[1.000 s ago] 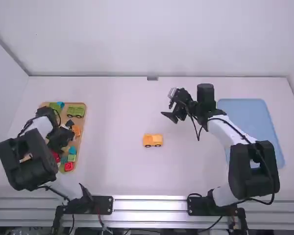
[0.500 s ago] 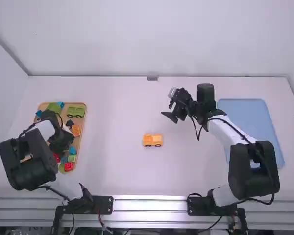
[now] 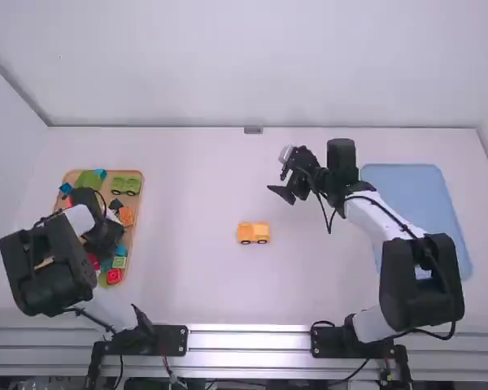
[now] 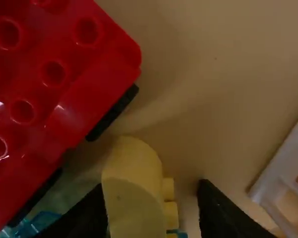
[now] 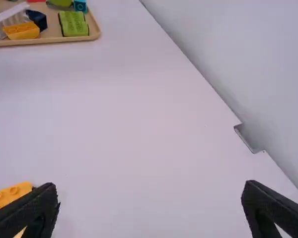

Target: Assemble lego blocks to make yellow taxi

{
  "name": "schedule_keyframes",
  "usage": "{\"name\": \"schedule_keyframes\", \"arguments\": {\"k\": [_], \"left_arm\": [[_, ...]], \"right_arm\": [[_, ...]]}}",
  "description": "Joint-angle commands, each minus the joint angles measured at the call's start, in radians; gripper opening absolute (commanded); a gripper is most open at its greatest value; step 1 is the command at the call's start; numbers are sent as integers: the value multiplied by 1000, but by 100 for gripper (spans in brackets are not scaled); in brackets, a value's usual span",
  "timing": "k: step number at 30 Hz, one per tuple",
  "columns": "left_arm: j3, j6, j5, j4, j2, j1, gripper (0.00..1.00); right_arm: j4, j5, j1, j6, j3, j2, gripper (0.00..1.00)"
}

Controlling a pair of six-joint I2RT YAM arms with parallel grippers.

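On the white desk (image 3: 195,187) lay the blue tray (image 3: 407,188) at the right and the smaller tan tray (image 3: 139,203) at the left. My right tool (image 3: 280,195) was open and empty, farther away than the yellow car (image 3: 254,233), which stood on the desk between the trays. My left tool (image 3: 106,231) was low over the tan tray, open, near a red block (image 4: 59,74), with a small yellow block (image 4: 134,188) between its two fingers.
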Motion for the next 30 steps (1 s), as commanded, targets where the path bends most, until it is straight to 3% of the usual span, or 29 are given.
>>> {"name": "schedule_keyframes", "arguments": {"k": [1,5,13,18,21,30], "left_arm": [[-6,4,3,-6,2,-6,43],[-6,15,3,-1,2,-7,31],[2,53,-33,23,1,-6,29],[68,53,-101,-71,-27,-7,23],[127,50,-99,-151,-96,-7,22],[104,110,-97,-172,-362,-81,24]], "right_arm": [[0,-12,5,4,-8,-4,98],[0,-12,5,5,-8,-4,98],[0,-10,5,4,-8,-4,98],[0,-12,5,4,-8,-4,98],[0,-13,5,5,-8,-4,98],[8,-12,10,5,-8,-4,98]]}}
